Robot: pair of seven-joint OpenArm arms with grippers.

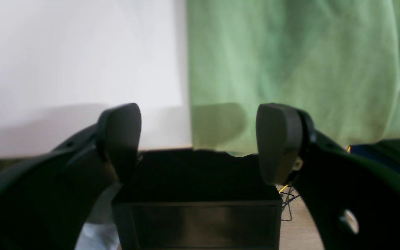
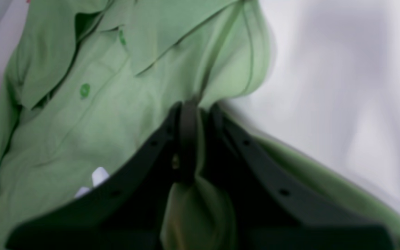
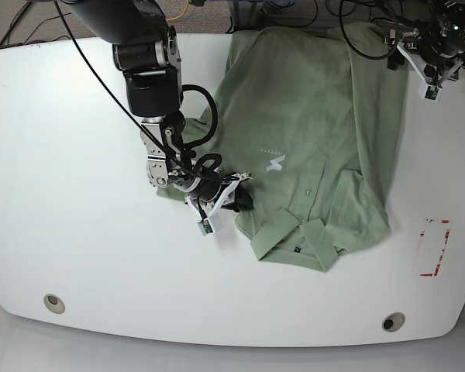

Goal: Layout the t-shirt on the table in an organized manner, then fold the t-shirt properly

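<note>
Pale sage-green polo shirt (image 3: pixel 310 132) still needs spreading: our right gripper (image 2: pixel 196 107) is pinching its shoulder fabric, left gripper (image 1: pixel 198 139) gaping, empty by the hem. Next we'd tug it flat on the glossy white table (image 3: pixel 77 232).

No readable words or numbers; only a small white emblem (image 3: pixel 276 162) on the t-shirt (image 3: pixel 318 116).

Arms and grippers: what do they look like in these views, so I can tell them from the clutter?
Both arms are black. The right arm has thick cylindrical segments and loose black cables looping to the right gripper, which has white brackets at the wrist. The left gripper has curved matte black fingers with rounded pads and bolt holes.
</note>
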